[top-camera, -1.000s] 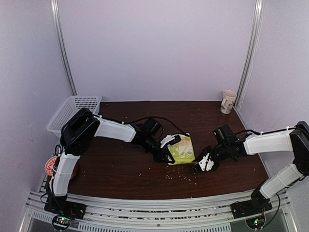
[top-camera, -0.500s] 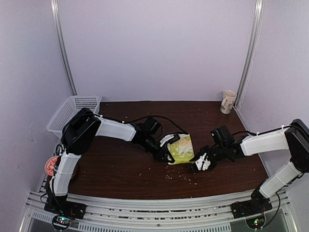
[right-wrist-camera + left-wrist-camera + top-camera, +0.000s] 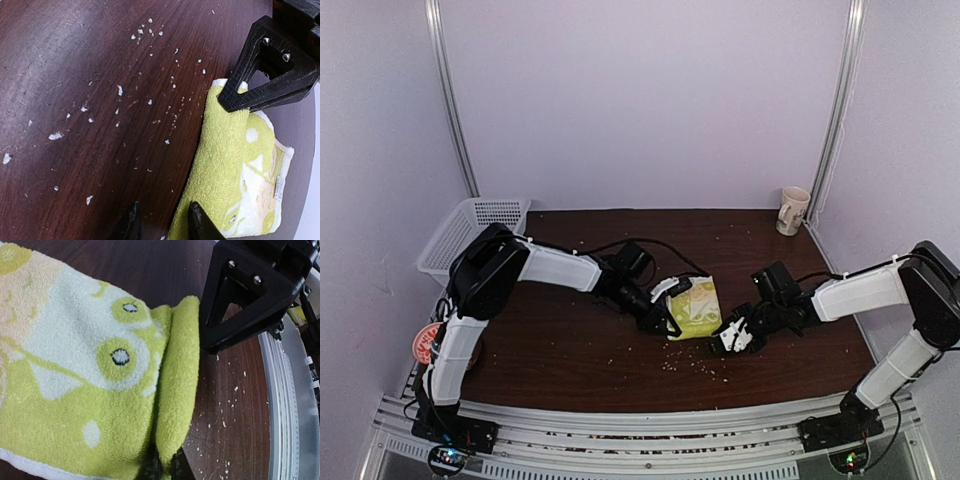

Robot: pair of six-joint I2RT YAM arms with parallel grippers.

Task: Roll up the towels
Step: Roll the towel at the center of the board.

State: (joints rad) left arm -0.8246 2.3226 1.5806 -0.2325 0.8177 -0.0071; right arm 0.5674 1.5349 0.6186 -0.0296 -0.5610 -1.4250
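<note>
top external: i see my left gripper (image 3: 671, 324) pinched shut on the yellow-green towel (image 3: 699, 307) at its 8 o'clock; right gripper (image 3: 728, 341) part-open at 4 o'clock.

The yellow-green towel (image 3: 100, 390) runs off the left wrist view at 9 and 6 o'clock. The left end effector (image 3: 162, 471) is mostly buried in its fold at 6 o'clock. Pale specks (image 3: 120, 90) on the tabletop (image 3: 75, 60) are too small to identify.
</note>
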